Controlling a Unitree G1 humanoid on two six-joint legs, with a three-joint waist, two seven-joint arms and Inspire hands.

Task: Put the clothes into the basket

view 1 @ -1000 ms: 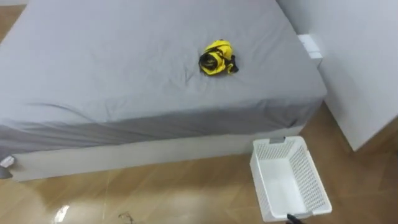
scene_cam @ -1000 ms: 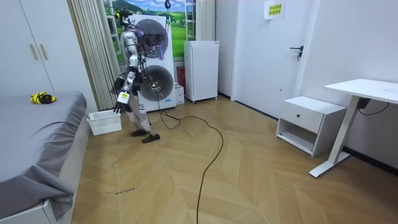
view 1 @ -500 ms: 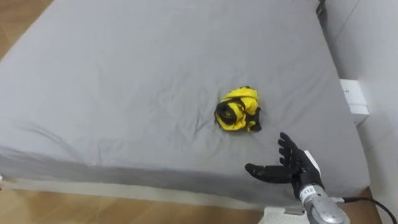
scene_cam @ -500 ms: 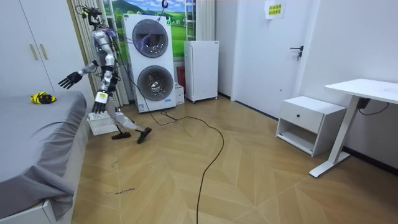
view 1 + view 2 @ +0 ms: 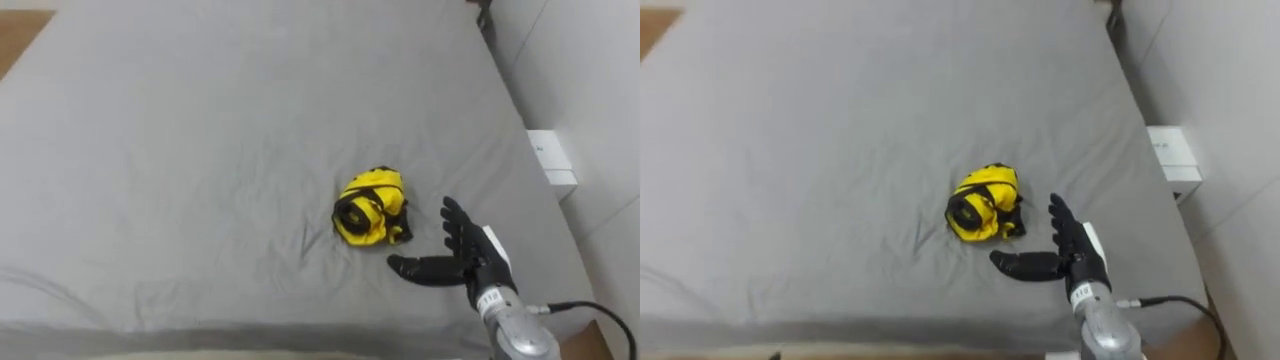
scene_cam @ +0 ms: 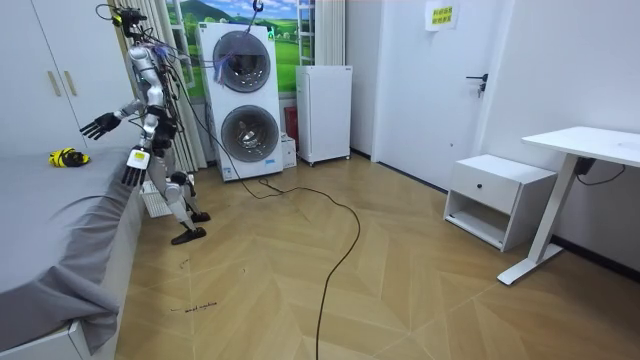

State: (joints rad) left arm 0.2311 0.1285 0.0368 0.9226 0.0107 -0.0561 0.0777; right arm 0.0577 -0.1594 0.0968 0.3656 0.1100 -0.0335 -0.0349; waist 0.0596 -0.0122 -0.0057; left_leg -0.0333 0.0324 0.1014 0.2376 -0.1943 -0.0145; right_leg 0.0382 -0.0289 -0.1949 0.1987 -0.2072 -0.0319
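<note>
While your right hand (image 5: 462, 262) hovers spread wide, the crumpled yellow-and-black garment (image 5: 368, 206) at its ten o'clock looks soft, light: scoop its middle.

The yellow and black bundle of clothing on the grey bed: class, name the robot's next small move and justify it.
Probably ease the right hand leftward onto the yellow and black bundle of clothing, ready to grasp. The hand is open, fingers spread, holding nothing, to the bundle's right with bare grey bed sheet between them.
</note>
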